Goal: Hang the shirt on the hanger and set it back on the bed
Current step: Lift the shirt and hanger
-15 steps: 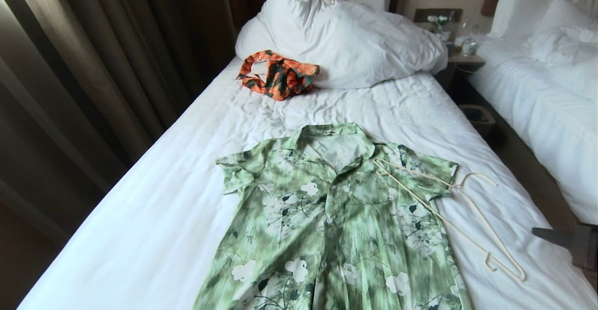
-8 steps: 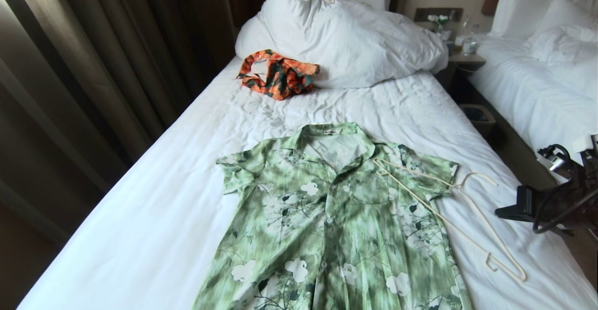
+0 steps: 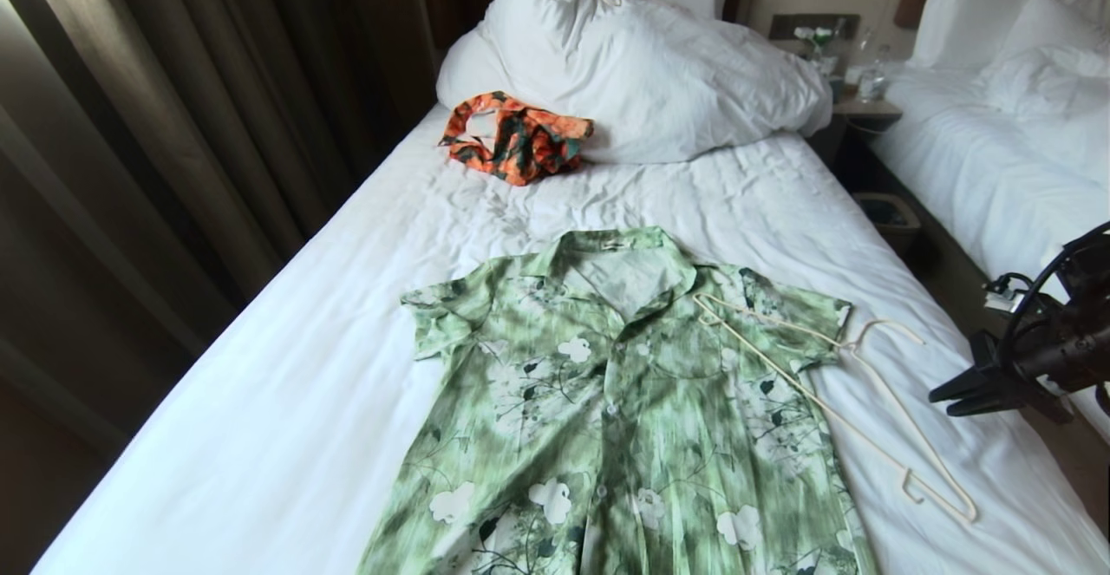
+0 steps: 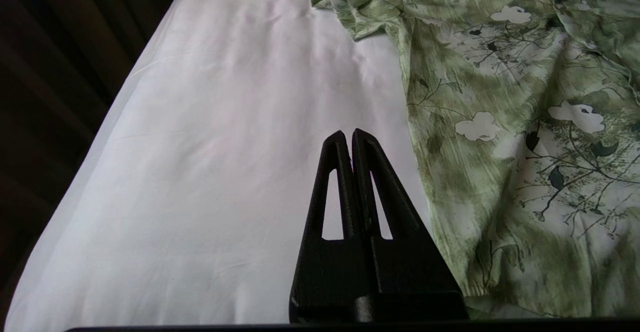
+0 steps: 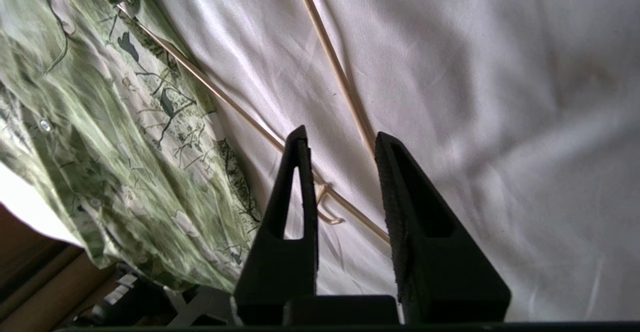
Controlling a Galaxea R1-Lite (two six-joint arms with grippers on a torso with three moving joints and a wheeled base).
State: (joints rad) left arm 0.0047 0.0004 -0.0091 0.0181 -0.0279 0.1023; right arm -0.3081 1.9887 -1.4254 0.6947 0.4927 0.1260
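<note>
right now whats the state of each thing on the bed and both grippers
shirt: spread flat, collar open, not on the hanger
hanger: lying flat, one end on the shirt's shoulder
orange garment: crumpled against the pillow
right gripper: jaws apart, above the hanger, empty
left gripper: jaws shut, empty

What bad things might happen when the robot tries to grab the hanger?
The hanger is thin wire lying flat on the bed, so the open right gripper might slip off it or pinch the sheet. One end lies on the shirt, so lifting it might drag or rumple the cloth.
</note>
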